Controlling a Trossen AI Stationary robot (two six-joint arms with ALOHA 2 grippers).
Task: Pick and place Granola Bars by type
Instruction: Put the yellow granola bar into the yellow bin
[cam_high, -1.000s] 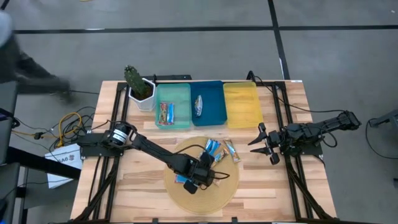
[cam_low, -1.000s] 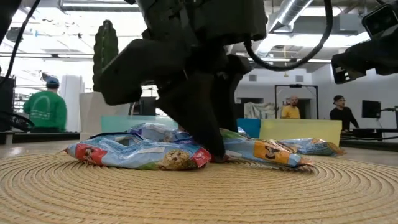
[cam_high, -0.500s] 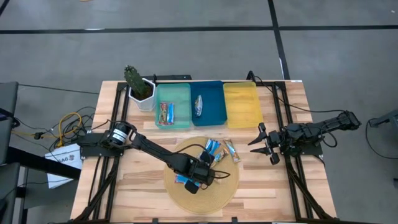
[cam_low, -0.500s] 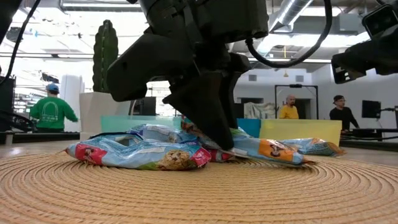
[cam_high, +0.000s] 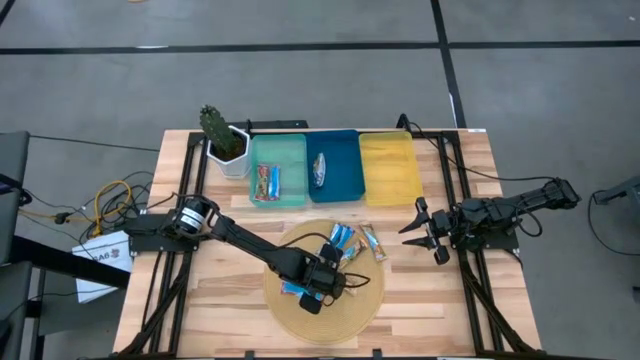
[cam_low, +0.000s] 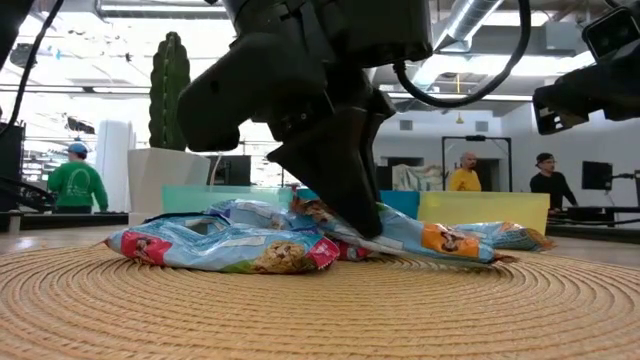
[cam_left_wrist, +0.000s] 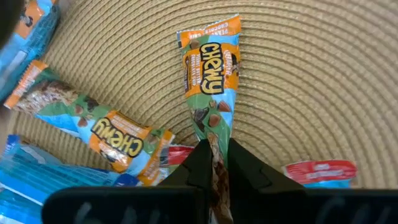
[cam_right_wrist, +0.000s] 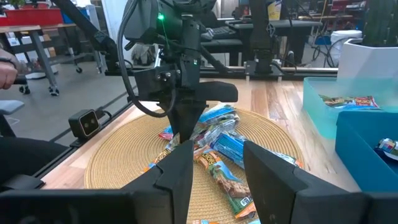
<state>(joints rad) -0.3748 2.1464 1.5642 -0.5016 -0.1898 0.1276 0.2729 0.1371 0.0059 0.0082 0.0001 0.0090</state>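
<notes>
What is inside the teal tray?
The teal tray holds two granola bars, one red-and-tan and one blue, lying flat near its front. The rest of its floor looks bare; nothing appears to be covered.

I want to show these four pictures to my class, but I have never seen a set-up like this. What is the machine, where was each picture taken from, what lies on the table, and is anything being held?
This is a robot with two dark arms at a wooden table. One picture looks straight down on the table, one looks level across it from mat height, and the other two come from cameras on each arm's wrist.

On the table lie a round woven mat with a pile of granola bars, three trays, teal, blue and yellow, and a potted cactus. The teal tray holds two bars and the blue tray one; the yellow tray looks empty.

The left gripper is down on the mat, its jaws shut on the end of an orange bar. The right gripper waits beside the mat, jaws open, holding nothing.

People stand in the room behind.
</notes>
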